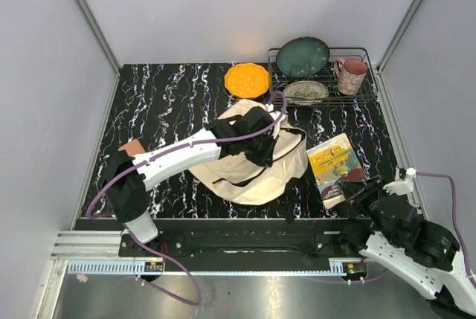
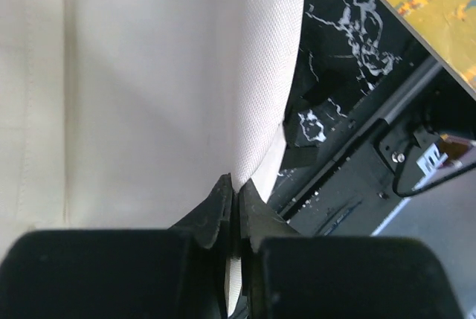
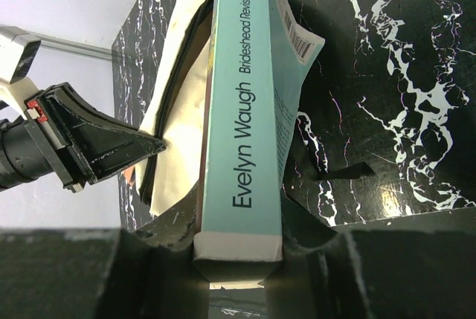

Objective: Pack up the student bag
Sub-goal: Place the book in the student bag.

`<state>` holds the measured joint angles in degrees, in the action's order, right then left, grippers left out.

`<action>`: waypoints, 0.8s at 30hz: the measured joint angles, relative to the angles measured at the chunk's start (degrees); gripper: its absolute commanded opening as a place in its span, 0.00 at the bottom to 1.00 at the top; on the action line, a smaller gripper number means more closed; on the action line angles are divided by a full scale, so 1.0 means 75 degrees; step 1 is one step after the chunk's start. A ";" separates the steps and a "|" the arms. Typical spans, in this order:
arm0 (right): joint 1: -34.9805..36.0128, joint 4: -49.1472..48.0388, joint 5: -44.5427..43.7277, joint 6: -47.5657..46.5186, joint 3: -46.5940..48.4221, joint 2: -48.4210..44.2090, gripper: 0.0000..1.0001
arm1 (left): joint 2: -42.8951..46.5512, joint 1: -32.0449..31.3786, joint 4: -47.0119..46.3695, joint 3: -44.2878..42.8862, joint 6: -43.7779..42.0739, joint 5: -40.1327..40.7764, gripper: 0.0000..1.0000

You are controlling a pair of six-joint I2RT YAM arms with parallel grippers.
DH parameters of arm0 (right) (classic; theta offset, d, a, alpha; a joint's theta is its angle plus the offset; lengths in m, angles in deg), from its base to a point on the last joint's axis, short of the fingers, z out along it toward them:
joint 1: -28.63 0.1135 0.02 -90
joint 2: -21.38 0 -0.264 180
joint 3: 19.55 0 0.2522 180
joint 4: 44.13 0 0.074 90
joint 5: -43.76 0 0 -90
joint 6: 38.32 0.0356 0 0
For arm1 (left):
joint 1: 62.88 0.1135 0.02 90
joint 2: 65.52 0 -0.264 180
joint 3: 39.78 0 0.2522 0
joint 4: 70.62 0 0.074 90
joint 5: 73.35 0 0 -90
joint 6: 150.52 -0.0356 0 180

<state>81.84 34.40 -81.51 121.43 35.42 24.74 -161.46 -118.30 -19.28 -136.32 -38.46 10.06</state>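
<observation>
The student bag (image 1: 253,179) lies at the centre of the black marbled table (image 1: 160,100). The left gripper (image 2: 236,187) is clenched on a fold of the bag's cream fabric, at the edge facing the book. The right gripper (image 3: 238,236) grasps a paperback book (image 3: 242,111), Evelyn Waugh's "Brideshead Revisited", by one end, with the spine toward the wrist camera. The book is just beside the bag, on its right. An orange plate (image 1: 247,79) and a wire dish rack (image 1: 335,94) stand along the far edge.

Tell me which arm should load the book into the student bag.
Right. The right hand grips the Evelyn Waugh book, pointed toward the student bag. The left hand is pinched shut on the bag's fabric, so it is occupied.
</observation>
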 measured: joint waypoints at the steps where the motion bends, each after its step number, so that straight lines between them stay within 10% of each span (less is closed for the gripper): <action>1: 0.0000 0.0000 0.0000 0.0000 0.0000 -0.0023 0.00 | -0.0003 0.0038 -0.0003 0.0015 -0.0006 -0.0184 0.10; 7: 0.0000 0.0006 0.0000 0.0003 0.0000 -0.0067 0.00 | -0.0125 0.0108 -0.0303 0.0108 -0.0093 -0.1250 0.22; 14: 0.0000 0.0035 0.0000 0.0003 0.0000 -0.0079 0.00 | -0.0478 0.0108 -0.0627 0.0195 -0.0058 -0.1719 0.00; 24: 0.0000 0.0064 0.0015 -0.0038 0.0003 -0.0085 0.00 | 0.0297 0.0052 -0.0597 0.0466 0.0210 -0.0041 0.00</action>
<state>81.84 34.88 -81.40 121.15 35.45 24.10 -159.23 -117.90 -23.76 -132.82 -36.88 9.76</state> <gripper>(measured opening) 0.318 0.027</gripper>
